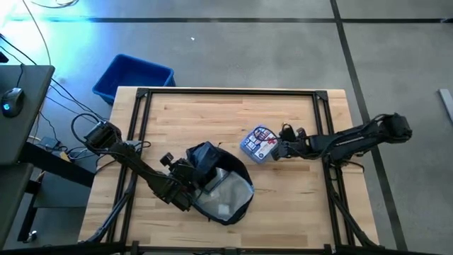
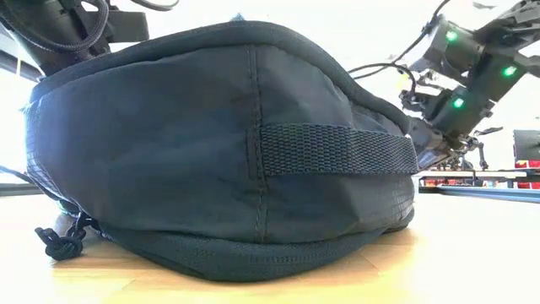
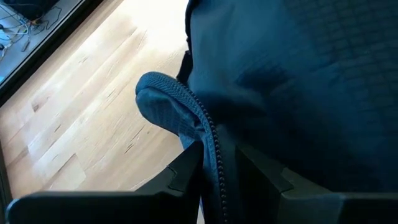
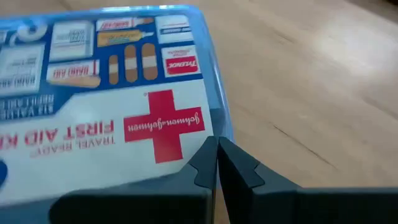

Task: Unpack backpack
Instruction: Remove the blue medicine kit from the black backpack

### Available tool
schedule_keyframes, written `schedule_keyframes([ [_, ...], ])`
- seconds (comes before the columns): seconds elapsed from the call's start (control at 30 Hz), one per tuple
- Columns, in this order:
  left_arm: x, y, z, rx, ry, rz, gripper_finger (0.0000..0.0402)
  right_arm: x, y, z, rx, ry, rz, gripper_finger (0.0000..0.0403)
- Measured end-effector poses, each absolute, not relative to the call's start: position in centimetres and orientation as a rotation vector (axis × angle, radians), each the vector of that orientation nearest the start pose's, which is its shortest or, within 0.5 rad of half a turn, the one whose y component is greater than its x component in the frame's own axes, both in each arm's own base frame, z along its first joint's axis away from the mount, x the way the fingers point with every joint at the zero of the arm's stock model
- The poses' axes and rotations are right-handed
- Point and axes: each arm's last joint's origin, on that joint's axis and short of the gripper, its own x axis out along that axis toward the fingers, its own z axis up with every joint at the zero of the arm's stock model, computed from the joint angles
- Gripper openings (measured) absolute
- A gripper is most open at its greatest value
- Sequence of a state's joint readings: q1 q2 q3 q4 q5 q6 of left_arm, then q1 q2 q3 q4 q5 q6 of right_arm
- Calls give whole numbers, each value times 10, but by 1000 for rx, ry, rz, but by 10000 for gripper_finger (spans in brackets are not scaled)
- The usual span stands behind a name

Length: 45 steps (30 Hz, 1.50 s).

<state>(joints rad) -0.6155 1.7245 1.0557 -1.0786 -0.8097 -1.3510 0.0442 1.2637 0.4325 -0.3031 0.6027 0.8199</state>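
- Left tool (image 3: 214, 171) pinches the zippered rim of the dark navy soft fabric backpack (image 1: 216, 185), its two dark fingers narrow around the fabric edge at the bag's left side.
- Right tool (image 4: 217, 163) has its fingers pressed fully together at the edge of the flat blue plastic first-aid kit with a red cross (image 1: 259, 143); they have just shut on a thin part of it, so the kit seems gripped, not let go.
- Step in hand, as I judge it: one item is already out and lies on the pale wooden desk (image 1: 191, 120), just beside the bag's upper right, while the left arm holds the opening.
- Next move likely calls for the right tool to move the kit further, then spread to let it go, with the left arm holding the rim up so the opening does not sag.
- Backpack lies on its side near the front middle of the desk, rounded and slumped, its grey lining showing through the open mouth in the high view.
- Low view shows a woven webbing strap (image 2: 337, 150) across the bag's side and a knotted zip cord (image 2: 59, 241) at its base.
- Whether anything remains inside cannot be told.
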Motion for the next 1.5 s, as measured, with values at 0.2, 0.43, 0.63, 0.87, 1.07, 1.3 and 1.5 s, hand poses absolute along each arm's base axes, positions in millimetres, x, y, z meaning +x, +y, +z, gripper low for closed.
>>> schedule_keyframes([
  [0.2,236,-141,173,-17,884,877,76,200,-2,156,292,727,-876,0],
  [0.43,236,-142,173,-17,884,876,76,227,19,186,234,618,-647,0],
  [0.63,237,-142,173,-5,890,868,76,243,17,148,260,808,-542,0],
  [0.87,237,-142,173,-9,892,867,76,260,9,128,239,890,-538,0],
  [1.07,237,-142,173,-13,899,866,76,257,13,161,199,816,-545,0],
  [1.3,236,-142,173,-14,901,865,76,248,11,160,346,891,-560,0],
  [1.5,237,-142,172,-5,891,868,76,251,-15,140,384,951,-747,0],
])
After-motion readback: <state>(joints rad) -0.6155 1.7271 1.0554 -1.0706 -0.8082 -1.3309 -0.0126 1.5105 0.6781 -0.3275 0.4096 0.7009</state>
